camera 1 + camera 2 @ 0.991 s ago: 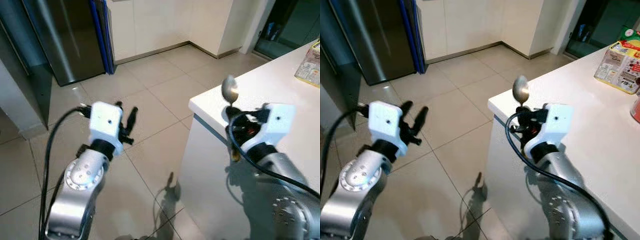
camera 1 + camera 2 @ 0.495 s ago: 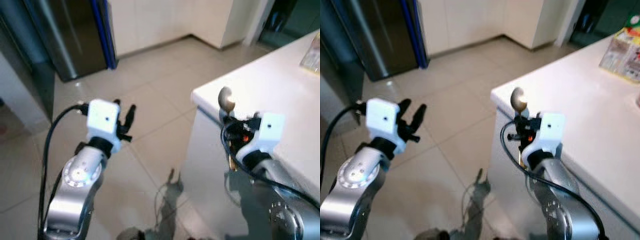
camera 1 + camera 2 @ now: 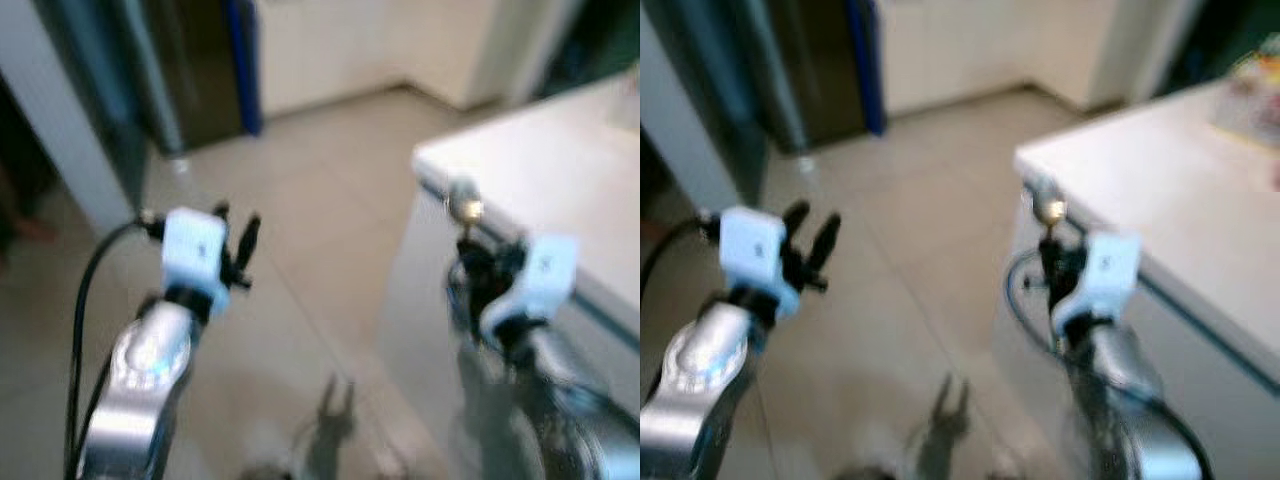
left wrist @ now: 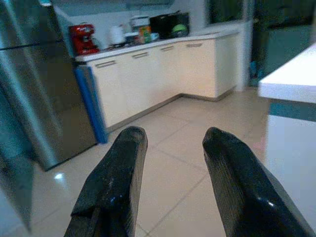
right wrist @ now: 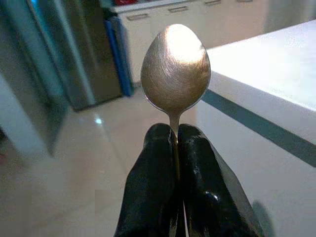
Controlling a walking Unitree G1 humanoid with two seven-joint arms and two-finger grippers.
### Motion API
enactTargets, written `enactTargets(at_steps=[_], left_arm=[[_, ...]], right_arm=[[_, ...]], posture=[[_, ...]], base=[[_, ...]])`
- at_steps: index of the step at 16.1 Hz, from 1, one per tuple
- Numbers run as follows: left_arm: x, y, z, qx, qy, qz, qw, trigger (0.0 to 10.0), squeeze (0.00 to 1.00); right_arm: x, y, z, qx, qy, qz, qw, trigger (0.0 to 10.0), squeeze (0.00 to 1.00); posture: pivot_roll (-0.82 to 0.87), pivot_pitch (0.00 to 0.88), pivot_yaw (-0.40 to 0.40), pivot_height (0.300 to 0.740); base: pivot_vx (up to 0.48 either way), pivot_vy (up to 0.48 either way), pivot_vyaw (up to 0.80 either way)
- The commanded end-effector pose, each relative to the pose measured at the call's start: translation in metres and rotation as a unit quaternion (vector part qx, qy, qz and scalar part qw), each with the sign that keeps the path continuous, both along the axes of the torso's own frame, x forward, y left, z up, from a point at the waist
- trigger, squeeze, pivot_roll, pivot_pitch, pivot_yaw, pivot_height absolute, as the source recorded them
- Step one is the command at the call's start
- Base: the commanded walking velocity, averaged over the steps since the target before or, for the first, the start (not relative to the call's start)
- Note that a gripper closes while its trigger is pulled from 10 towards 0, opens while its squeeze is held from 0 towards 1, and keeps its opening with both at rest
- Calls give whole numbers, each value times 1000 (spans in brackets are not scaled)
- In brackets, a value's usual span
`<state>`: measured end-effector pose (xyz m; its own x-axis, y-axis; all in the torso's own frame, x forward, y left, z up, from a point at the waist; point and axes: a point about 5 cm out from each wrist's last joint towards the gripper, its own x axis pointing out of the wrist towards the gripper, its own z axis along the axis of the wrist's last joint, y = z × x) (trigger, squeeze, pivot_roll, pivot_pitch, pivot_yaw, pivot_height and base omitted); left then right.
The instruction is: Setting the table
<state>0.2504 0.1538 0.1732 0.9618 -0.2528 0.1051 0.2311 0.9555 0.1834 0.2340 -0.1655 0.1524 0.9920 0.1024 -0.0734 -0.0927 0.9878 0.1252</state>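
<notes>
Between right gripper (image 5: pixel 174 148) fingers, spoon (image 5: pixel 175 66) handle hidden

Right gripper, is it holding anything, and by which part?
The right gripper is shut on a spoon, pinching the handle just below the bowl, bowl upward. The left gripper is open and holds nothing.

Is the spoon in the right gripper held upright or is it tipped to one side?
Upright. In the right wrist view the spoon stands bowl-up, its thin neck pinched between the shut jaws of the right gripper, beside the white counter.
</notes>
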Motion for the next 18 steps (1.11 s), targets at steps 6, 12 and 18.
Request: enactTargets(at_steps=[6,12,18], left_arm=[[-7,7,-35,8,26,6,1000,10000,0],[-12,10,-39,-23,24,10,999,10000,0],[-7,12,-39,-4,21,22,1000,10000,0]], right_arm=[[1,-10,-23,-19,0,-25,1000,10000,0],[-3,-14,-42,-46,20,-38,998,10000,0],[-14,-23,-44,-62,11,-55,996,10000,0]], posture=[[55,39,9,740],[64,25,-17,740],[67,3,-29,740]], base=[[-81,0,0],[0,0,-133],[0,0,-800]])
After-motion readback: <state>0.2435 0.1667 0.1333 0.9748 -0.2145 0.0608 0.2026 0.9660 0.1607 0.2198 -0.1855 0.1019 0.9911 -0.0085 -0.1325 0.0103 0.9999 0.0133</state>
